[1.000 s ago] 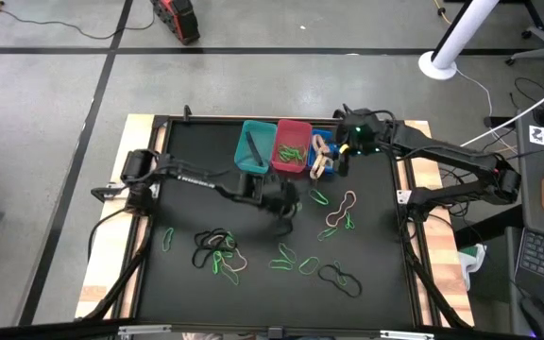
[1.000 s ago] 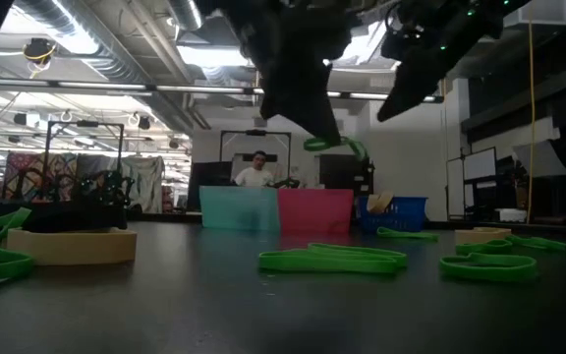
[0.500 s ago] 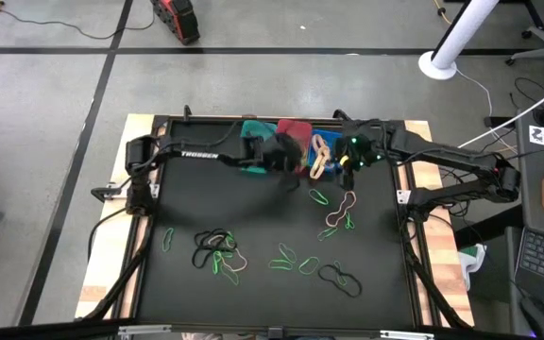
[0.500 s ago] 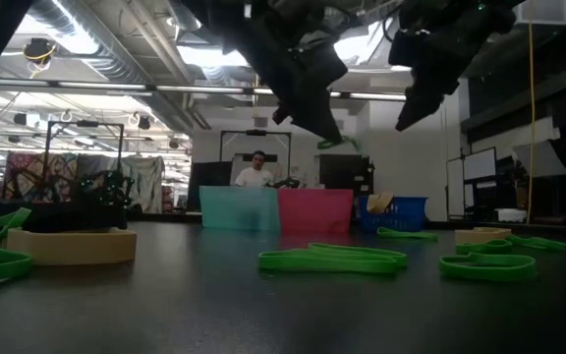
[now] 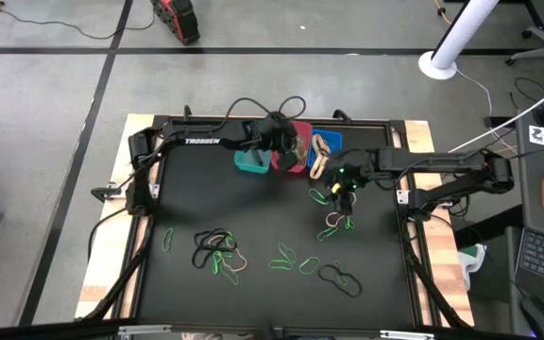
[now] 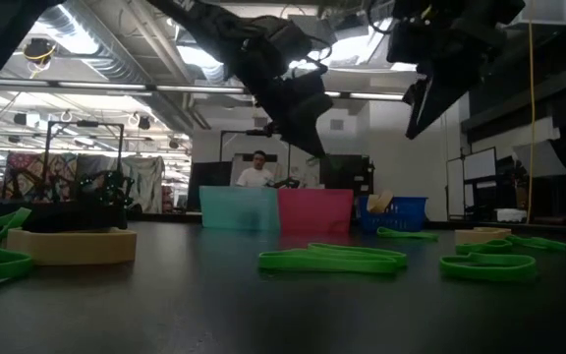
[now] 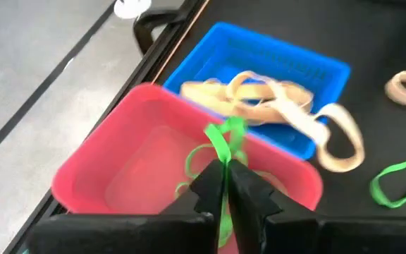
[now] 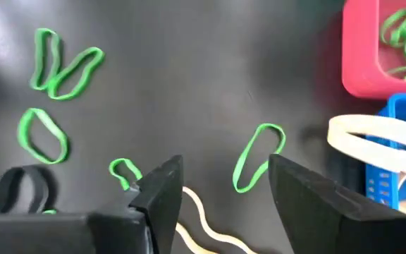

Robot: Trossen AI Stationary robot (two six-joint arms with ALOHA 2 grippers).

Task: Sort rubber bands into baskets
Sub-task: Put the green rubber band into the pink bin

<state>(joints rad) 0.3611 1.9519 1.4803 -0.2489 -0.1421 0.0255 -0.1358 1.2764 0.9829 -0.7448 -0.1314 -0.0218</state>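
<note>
Pinched tight, the left gripper (image 7: pixel 225 185) is holding a green rubber band (image 7: pixel 223 144) between its fingertips, hanging over the red basket (image 7: pixel 118 176) near the table's (image 5: pixel 253 217) far edge. Other green bands (image 8: pixel 402 28) are lying inside that basket. Beside it, the blue basket (image 7: pixel 273 60) is carrying tan bands (image 7: pixel 280 106) that are spilling over its rim, and the teal basket (image 5: pixel 251 161) is sitting on the red one's other side. Spread wide and gripping nothing, the right gripper (image 8: pixel 220 190) is hovering above a green loop (image 8: pixel 256 156) near the blue basket. More green, black and tan bands (image 5: pixel 217 250) are lying scattered toward the near edge.
</note>
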